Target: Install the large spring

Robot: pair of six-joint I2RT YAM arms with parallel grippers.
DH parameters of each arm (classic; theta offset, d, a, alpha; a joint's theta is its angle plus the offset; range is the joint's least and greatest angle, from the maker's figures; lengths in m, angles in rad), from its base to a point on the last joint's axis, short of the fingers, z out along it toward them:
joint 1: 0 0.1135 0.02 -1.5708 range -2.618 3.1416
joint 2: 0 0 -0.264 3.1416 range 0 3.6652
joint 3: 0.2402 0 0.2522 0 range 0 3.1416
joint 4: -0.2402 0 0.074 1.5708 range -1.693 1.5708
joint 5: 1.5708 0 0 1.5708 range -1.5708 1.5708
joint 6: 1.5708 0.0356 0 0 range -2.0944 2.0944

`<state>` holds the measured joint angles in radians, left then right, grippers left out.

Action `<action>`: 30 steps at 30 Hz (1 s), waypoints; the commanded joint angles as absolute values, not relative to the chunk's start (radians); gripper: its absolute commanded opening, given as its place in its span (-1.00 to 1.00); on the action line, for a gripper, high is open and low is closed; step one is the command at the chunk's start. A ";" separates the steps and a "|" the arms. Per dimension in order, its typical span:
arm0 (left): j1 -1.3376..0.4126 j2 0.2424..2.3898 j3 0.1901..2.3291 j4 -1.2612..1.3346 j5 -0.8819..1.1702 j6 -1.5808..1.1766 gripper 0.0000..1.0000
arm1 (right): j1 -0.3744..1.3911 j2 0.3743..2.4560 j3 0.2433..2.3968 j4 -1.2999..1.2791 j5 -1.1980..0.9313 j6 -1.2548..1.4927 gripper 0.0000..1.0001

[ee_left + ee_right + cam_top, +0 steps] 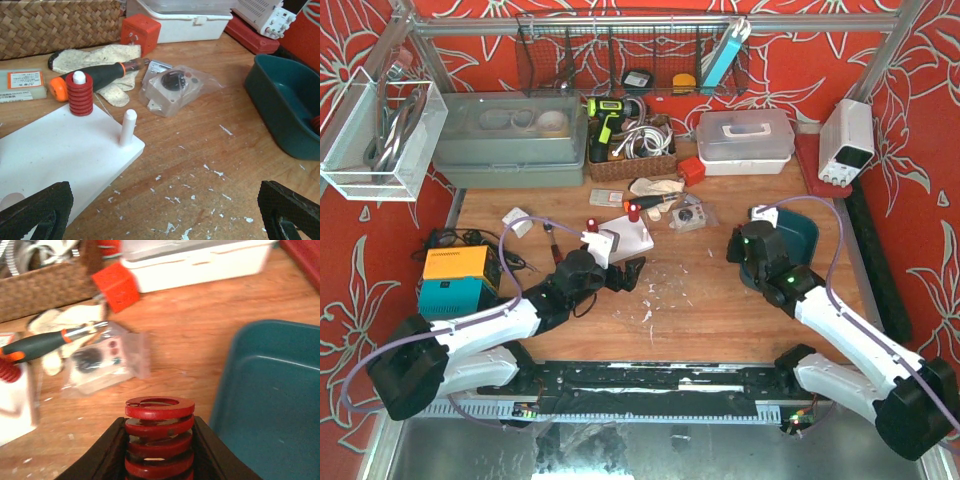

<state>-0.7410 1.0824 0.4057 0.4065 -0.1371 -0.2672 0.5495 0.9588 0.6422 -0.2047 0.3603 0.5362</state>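
My right gripper is shut on a large red spring, held upright between the black fingers, just left of the teal bin. In the top view the right gripper sits at the bin's left edge and the spring is hidden. The white peg plate carries red springs on two pegs and a bare white peg. My left gripper is open and empty, well above the table beside the plate; it also shows in the top view.
An orange-and-black screwdriver, a glove, a bagged black part and an orange cube lie behind the plate. A wicker basket, a white box and a power supply stand at the back.
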 commanded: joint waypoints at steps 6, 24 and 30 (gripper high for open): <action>-0.729 1.093 0.422 0.405 -0.186 -0.358 1.00 | 0.748 0.967 0.559 0.159 0.228 0.299 -0.75; -0.718 0.980 0.551 0.263 0.252 -0.489 -0.01 | 0.998 1.095 0.356 0.662 0.079 -0.023 -0.74; -0.722 1.098 0.625 0.242 0.379 -0.491 0.06 | 1.020 1.110 0.344 0.688 0.085 -0.040 -0.75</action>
